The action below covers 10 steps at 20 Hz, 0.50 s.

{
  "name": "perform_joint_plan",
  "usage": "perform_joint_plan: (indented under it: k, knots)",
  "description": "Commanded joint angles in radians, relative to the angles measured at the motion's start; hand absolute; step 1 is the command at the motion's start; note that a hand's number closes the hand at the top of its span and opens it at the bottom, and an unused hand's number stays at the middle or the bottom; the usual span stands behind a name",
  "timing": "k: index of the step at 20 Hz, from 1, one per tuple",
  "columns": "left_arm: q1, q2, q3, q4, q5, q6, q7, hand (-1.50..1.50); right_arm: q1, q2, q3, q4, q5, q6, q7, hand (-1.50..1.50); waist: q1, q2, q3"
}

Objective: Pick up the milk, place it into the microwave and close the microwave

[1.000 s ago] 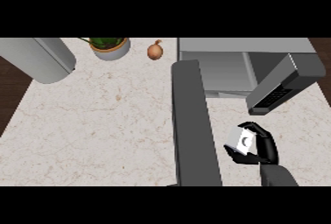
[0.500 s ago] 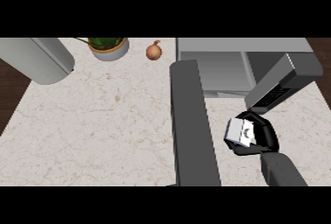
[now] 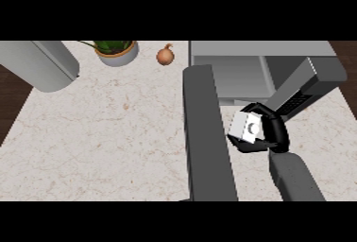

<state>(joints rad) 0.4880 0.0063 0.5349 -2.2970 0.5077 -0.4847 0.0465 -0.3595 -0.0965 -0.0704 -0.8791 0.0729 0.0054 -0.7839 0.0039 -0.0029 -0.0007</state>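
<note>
- Your right hand (image 3: 270, 134) has its fingers and thumb curled round the milk (image 3: 247, 126), holding it above the counter (image 3: 105, 142) just in front of the microwave.
- The microwave (image 3: 237, 78) stands open at the far right of the counter. Its door (image 3: 314, 82) is swung out toward you on the left of the opening, with the keypad panel close beside your hand.
- The open grey door (image 3: 206, 142) runs up the middle of the view, just left of the milk, so you have a narrow lane to work in.
- The milk is a small white carton. Treat it as light and fairly stiff, though its thin walls would likely dent if squeezed.
- Its smooth faces may slip. Hold it across two opposite sides near mid-height, as you do now, and keep it upright.
</note>
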Motion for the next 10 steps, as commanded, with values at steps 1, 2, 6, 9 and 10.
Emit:
perform_joint_plan:
  k: [1, 2, 6, 9, 10]
  knots:
    - [-0.034, 0.076, 0.094, 0.064, 0.076, -0.012, 0.002, -1.5, -0.086, 0.006, 0.008, -0.077, 0.01, -0.047, 0.146, 1.5, 0.003, 0.0, 0.0]
    - [-0.002, 0.007, 0.061, 0.059, 0.035, -0.054, -0.035, -1.5, -0.097, 0.047, 0.013, -0.031, 0.029, -0.095, 0.107, 1.5, 0.007, 0.002, 0.0]
    - [-0.075, 0.025, 0.041, 0.066, -0.011, -0.005, 0.012, -1.5, -0.197, 0.056, 0.021, -0.008, 0.085, -0.186, 0.199, 1.5, 0.006, 0.004, 0.001]
    - [-0.019, -0.005, 0.034, 0.064, 0.005, -0.057, -0.027, -1.5, -0.288, 0.047, 0.024, 0.139, 0.16, -0.261, 0.187, 1.5, 0.023, 0.007, 0.001]
    - [-0.043, -0.005, 0.012, 0.034, -0.024, -0.022, 0.005, -1.5, -0.347, 0.032, 0.009, 0.208, 0.168, -0.267, 0.181, 1.5, 0.028, 0.011, 0.001]
